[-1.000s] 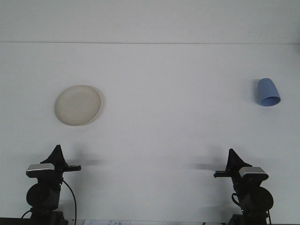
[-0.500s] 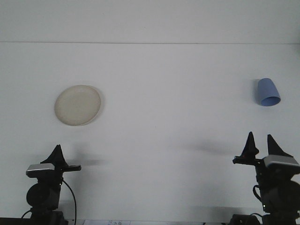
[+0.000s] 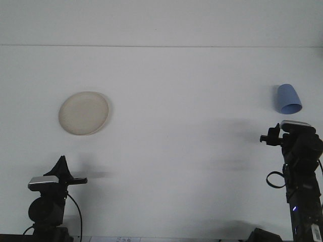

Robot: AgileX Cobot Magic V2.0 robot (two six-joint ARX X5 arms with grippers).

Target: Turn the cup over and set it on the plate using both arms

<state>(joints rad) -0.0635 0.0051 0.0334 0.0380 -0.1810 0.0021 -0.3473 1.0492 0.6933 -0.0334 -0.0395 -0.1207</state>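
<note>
Note that the right arm has left its rest posture: one second ago it sat low at the near right of the bench, half a second ago it had shifted toward the right edge, and it now stands extended forward, with the right pincer just short of the blue cup. The cup itself has not moved; it stays at the far right of the bench, and appears tilted or lying with its open rim turned toward you and slightly down. You cannot tell how far the right pincer is open, because the wrist camera housing hides its tips in this view; it has hold of nothing, since the cup sits clear of it. The left arm is unchanged, parked at the near left, and the left pincer shows as a single dark point, so its opening cannot be read either; it holds nothing. The cream plate lies empty at the left, well apart from the cup. Treat this as the approach step: the cup is not yet grasped, flipped or transferred, so most of the task remains.
</note>
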